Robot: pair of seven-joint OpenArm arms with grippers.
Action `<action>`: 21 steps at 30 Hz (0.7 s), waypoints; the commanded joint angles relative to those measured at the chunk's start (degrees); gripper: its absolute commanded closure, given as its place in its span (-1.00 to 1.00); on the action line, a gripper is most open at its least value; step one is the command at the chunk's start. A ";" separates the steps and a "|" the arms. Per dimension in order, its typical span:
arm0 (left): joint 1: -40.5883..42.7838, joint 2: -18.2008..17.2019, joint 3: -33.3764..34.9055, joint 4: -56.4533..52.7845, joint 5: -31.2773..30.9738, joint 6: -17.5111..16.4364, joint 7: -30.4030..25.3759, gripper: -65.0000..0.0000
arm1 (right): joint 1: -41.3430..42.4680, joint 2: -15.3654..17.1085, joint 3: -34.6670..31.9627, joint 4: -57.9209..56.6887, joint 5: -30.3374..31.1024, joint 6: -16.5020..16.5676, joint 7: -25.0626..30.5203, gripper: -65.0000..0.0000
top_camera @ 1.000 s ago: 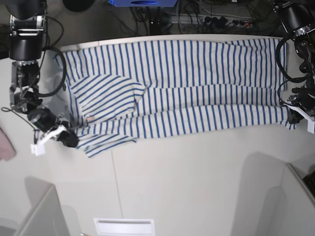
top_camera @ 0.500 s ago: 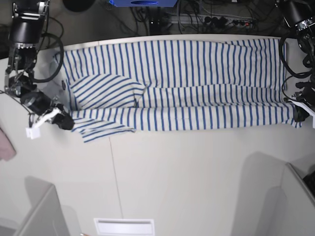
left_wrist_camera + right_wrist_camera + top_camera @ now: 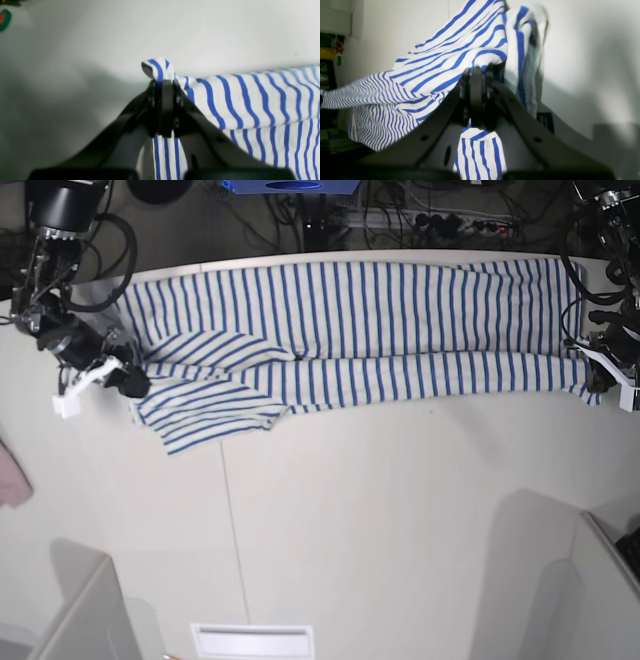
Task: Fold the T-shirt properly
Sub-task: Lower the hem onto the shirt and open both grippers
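I see even, fairly bright overhead light in the base view, with soft shadows on the table (image 3: 380, 520) toward 5 and 7 o'clock. Both wrist views are soft: near fingers (image 3: 140, 117) blur dark, and a broad shadow falls at 9 o'clock in the left one, at 3 o'clock in the right.

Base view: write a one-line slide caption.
Both pincers, left and right, shut on the striped T-shirt, stretched across the table.

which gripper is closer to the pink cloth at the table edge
Right. The right gripper, shut on the T-shirt, sits just up-right of the pink cloth. The left gripper holds the shirt's opposite end, across the table.
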 commanded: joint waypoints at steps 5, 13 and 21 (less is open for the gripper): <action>2.18 -1.28 0.04 0.62 -0.15 0.34 -1.11 1.00 | -0.10 0.93 0.25 0.43 1.02 0.45 0.93 1.00; 2.01 1.62 5.23 -2.72 9.79 0.17 -1.55 1.00 | -1.33 0.93 0.16 0.43 1.02 0.10 0.84 1.00; 1.39 2.24 5.23 -2.81 11.28 0.17 -1.55 1.00 | -3.44 1.46 0.60 1.40 0.94 0.10 1.37 0.45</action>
